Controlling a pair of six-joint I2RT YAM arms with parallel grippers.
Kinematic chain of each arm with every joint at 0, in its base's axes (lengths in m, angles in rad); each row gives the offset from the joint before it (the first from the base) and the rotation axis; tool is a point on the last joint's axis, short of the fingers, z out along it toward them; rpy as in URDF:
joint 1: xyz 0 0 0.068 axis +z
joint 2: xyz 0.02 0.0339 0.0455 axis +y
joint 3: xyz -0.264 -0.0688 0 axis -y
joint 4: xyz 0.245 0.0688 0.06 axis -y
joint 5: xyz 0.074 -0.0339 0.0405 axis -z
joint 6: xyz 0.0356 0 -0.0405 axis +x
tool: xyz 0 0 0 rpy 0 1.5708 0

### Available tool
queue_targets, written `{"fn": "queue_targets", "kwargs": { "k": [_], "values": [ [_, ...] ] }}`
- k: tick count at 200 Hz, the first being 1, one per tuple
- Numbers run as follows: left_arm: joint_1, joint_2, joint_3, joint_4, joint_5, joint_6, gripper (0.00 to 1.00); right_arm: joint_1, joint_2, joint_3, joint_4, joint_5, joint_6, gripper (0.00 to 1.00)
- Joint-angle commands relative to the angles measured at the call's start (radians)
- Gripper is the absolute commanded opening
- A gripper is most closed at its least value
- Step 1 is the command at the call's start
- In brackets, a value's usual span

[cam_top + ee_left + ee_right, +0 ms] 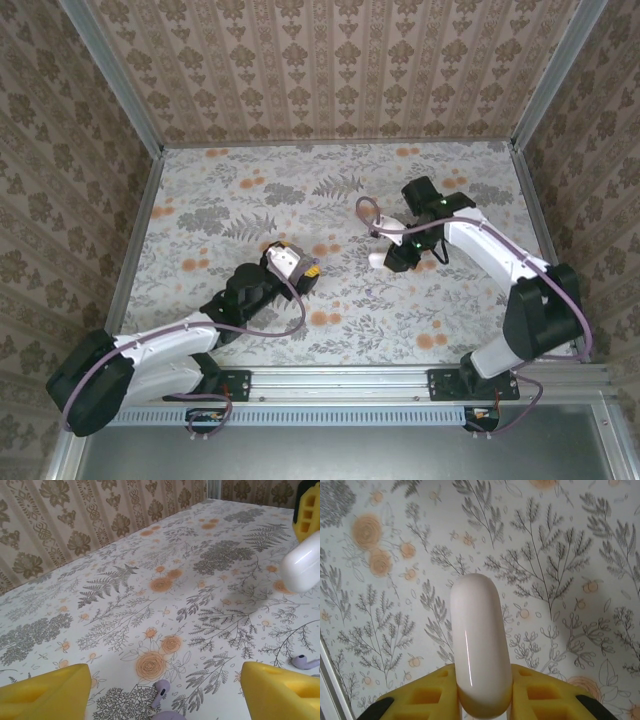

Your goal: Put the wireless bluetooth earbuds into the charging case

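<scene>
The left gripper [165, 682] gapes empty over small lilac plastic earbuds [161, 690] lying well off every edge of the floral-print table [250, 200]; the right gripper [482, 690] pinches the glossy white pill-shaped charging case [477, 640] aloft (lid apparently closed). We fear a clumsy pinch squirting one away.

We saw the left pincer [162, 692] with its two yellow fingers [45, 692] set wide apart in the bottom corners, gripping nothing. Between them a purple earbud [161, 689] lay on the flowered table [150, 555]. A second earbud [304, 661] lay just beside the right-hand finger. Toward the upper right, the white charging case [301, 570] hung above the table with its shadow under it. The yellow right pincer [307, 515] met its top end.
</scene>
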Motion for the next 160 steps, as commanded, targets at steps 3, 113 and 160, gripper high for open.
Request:
{"fn": "queue_targets", "kwargs": {
  "k": [3, 113, 160],
  "values": [
    [0.009, -0.012, 0.006, -0.045, -0.029, 0.015, 0.79, -0.01, 0.094, 0.086, -0.121, 0.058, -0.007, 0.24],
    [0.056, 0.073, 0.031, -0.079, 0.001, 0.078, 0.79, -0.055, 0.469, 0.424, -0.307, 0.022, 0.022, 0.24],
    [0.093, 0.081, 0.033, -0.087, 0.016, 0.07, 0.79, -0.072, 0.535, 0.482, -0.388, 0.001, 0.022, 0.24]
  ]
}}
